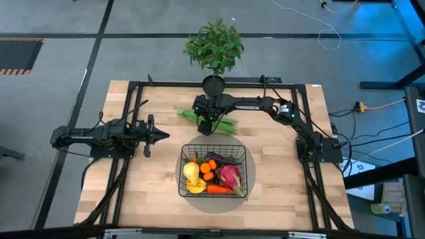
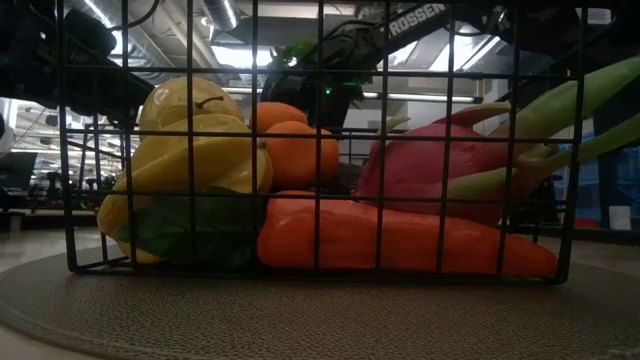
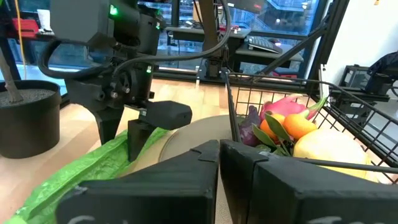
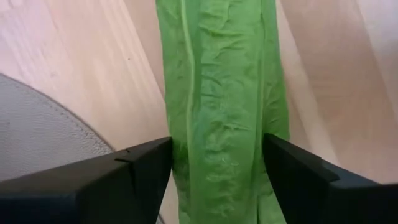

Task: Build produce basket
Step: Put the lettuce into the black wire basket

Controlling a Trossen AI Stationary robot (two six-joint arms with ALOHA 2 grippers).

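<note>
The black wire basket (image 1: 181, 171) stands on a round grey mat and holds a yellow lemon (image 1: 191, 174), orange tomatoes (image 1: 208, 169), a pink dragon fruit (image 1: 230, 176), a purple eggplant (image 1: 223, 158) and a red-orange piece (image 1: 218, 189). A long light-green vegetable (image 1: 187, 115), crinkled like a leaf, lies flat on the table beyond the basket. My right gripper (image 1: 207, 126) is open and comes down over its middle, one finger on each side (image 4: 217, 168). My left gripper (image 1: 165, 136) is shut and waits left of the basket, pointing right. My right gripper straddles the middle of the green vegetable (image 4: 224, 112) from above, pointing down, with its fingers (image 3: 135, 146) across the vegetable's length. The vegetable lies flat on the wood. I cannot tell whether the fingers touch its edges.
A leafy potted plant (image 1: 214, 46) in a black pot (image 3: 28, 118) stands at the table's far edge, just behind the right gripper. The grey mat (image 1: 212, 202) reaches past the basket on all sides. Black frame rails (image 1: 126, 99) run along the table's edges.
</note>
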